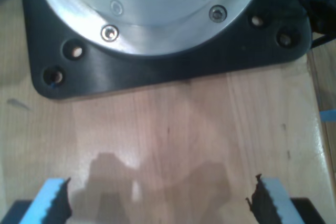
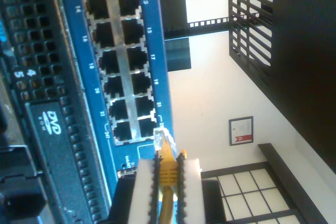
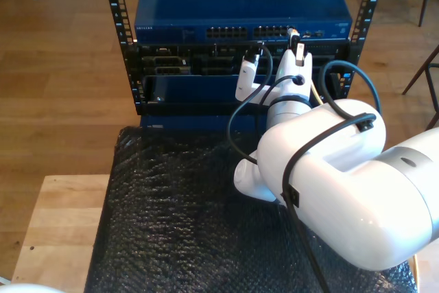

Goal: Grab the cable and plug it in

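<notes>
A white robot arm (image 3: pixel 329 169) fills the exterior view's lower right, reaching up toward a rack (image 3: pixel 123 39) that holds a blue network switch (image 3: pixel 240 5). A thick black cable (image 3: pixel 236 121) loops along the arm. My second claw (image 3: pixel 296 51) is raised at the switch's row of ports (image 3: pixel 274 32), toward the exterior view's right end of that row, its white fingers (image 3: pixel 302 63) closed around the yellow cable (image 3: pixel 314 92), a short stretch of which trails down beside the wrist. Whether the plug touches a port cannot be told. Below the rack, black bubble wrap (image 3: pixel 171 217) covers the wooden counter (image 3: pixel 58 217), bare at the exterior view's lower left.
</notes>
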Motion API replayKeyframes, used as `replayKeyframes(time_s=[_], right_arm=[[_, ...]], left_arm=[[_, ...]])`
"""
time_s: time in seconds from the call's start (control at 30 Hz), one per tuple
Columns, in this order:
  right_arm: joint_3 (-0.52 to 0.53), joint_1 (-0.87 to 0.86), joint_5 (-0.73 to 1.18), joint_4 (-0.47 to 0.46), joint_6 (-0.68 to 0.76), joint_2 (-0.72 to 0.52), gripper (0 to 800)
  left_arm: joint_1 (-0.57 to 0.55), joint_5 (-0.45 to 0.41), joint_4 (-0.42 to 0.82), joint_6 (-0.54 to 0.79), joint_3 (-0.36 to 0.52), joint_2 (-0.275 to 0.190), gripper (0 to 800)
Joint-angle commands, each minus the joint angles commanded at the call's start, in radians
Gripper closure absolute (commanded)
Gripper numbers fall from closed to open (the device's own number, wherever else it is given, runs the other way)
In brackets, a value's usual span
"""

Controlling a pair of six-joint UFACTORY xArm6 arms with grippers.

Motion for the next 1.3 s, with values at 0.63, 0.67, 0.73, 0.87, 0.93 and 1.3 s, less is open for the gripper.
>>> replayKeyframes(time_s=[0.63, 0.67, 0.73, 0.87, 0.93, 1.3], right_arm=[[0.0, -0.003, 0.002, -0.002, 0.0, 0.006, 800], [0.0, -0.003, 0.002, -0.002, 0.0, 0.006, 800], [-0.002, -0.003, 0.002, -0.002, -0.002, 0.005, 800], [-0.002, -0.008, 0.002, -0.002, -0.025, 0.005, 800], [-0.002, -0.011, 0.002, -0.002, -0.028, 0.005, 800], [0.0, -0.018, 0.008, -0.006, -0.031, 0.005, 800]], left_arm=[[0.0, 0.002, 0.0, 0.002, 0.0, 0.0, 0], [0.0, 0.002, 0.0, 0.0, 0.0, 0.0, 0], [0.0, 0.002, 0.0, 0.0, 0.0, 0.0, 0], [0.0, 0.002, 0.0, 0.002, 0.0, 0.0, 0], [0.0, 0.002, 0.0, 0.0, 0.0, 0.0, 0], [0.0, 0.002, 0.0, 0.0, 0.0, 0.0, 0]])
